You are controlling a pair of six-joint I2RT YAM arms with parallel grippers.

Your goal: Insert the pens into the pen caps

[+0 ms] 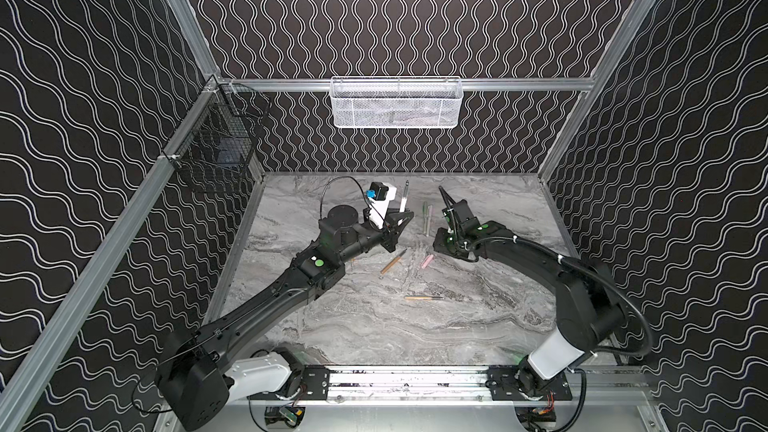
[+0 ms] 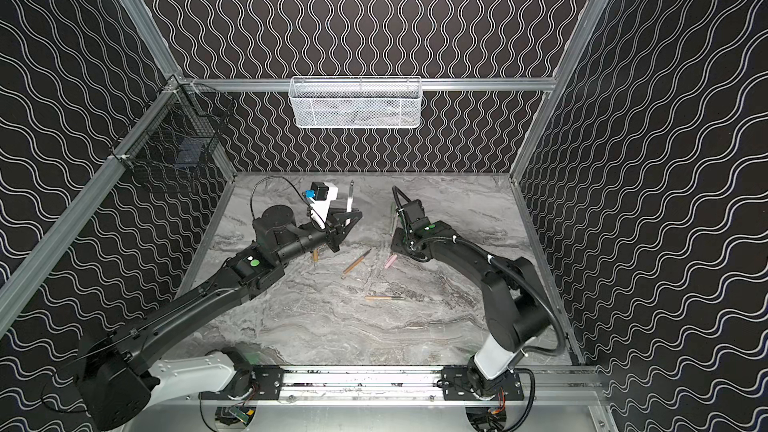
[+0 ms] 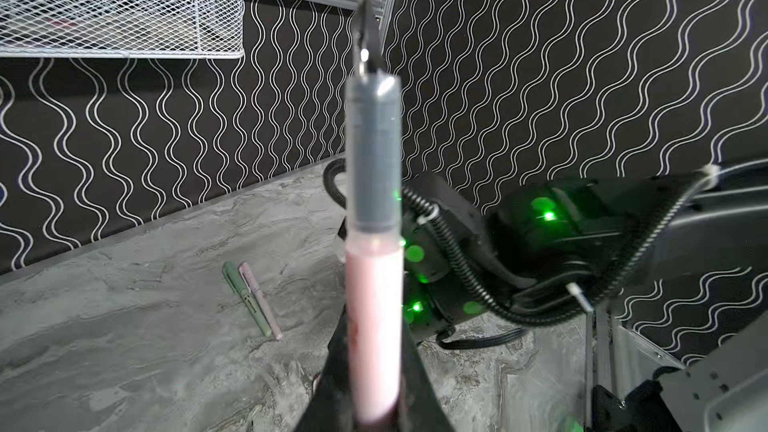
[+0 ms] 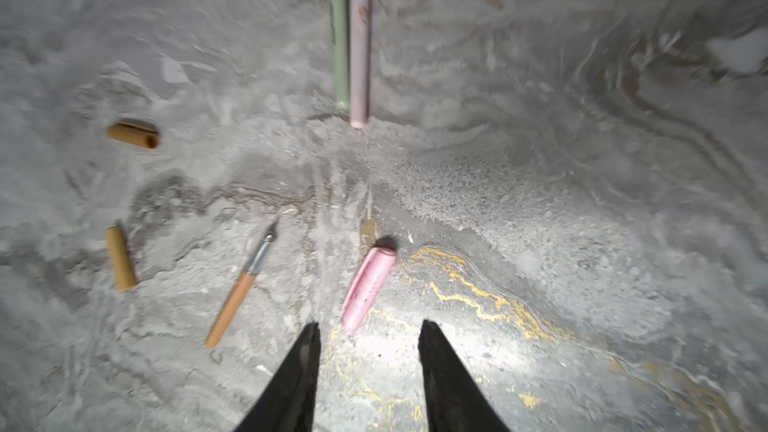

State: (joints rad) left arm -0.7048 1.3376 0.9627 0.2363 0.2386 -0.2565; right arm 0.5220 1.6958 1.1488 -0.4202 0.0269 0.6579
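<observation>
My left gripper [image 1: 402, 214] is shut on a pale pink pen [image 3: 374, 284], held upright above the table with its dark tip up. My right gripper [image 4: 370, 324] is open, its jaws pointing down just short of a pink pen cap [image 4: 368, 284] lying on the marble table [image 1: 478, 326]. In both top views this cap [image 1: 428, 261] lies beside the right wrist. A tan pen [image 4: 241, 288] lies left of the cap, and another tan pen [image 1: 423, 297] nearer the front. Two tan caps [image 4: 133, 135] [image 4: 120, 257] lie further left.
A green pen [image 4: 340, 35] and a pink pen [image 4: 359, 35] lie side by side toward the back wall, both seemingly capped. A white mesh basket [image 1: 395, 103] hangs on the back rail. A black wire basket [image 1: 216, 139] hangs in the left corner.
</observation>
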